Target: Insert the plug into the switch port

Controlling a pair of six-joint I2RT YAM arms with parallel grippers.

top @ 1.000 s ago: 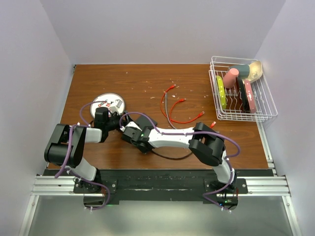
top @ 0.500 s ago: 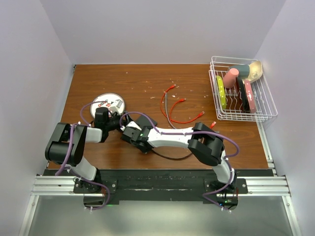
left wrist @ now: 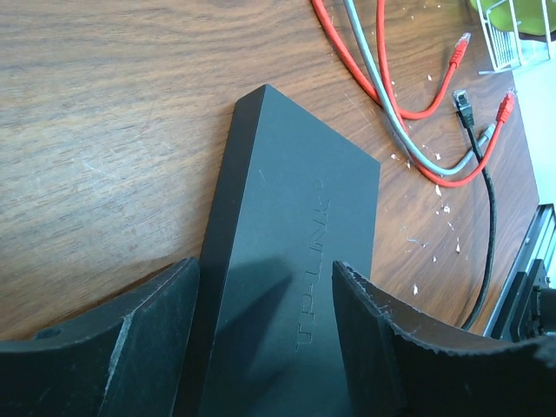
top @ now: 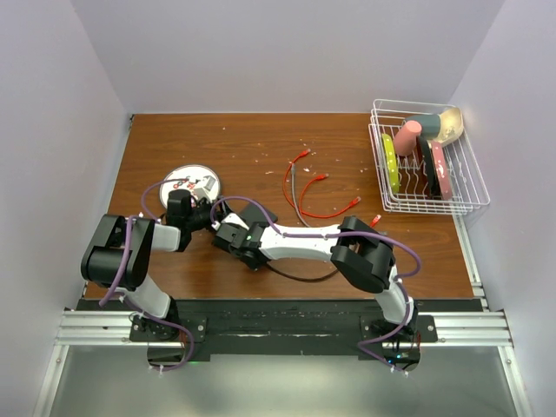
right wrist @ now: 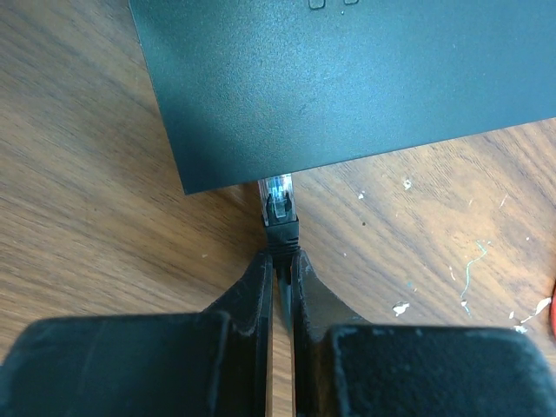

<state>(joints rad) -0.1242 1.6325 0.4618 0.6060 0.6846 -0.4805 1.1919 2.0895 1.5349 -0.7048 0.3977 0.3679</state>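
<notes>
Bright, even overhead light with soft shadows. The tabletop (left wrist: 104, 104) shows a pale sheen in the left wrist view, and the switch (left wrist: 295, 226) carries a dim shadow. The plug (right wrist: 278, 201) catches light, while the right end effector (right wrist: 280, 261) looks slightly blurred.

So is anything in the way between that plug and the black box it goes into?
Nothing visible. The plug, pinched in the right claw, has its clear tip right at the edge of the black box, with no gap between them. The socket itself is not in view.
</notes>
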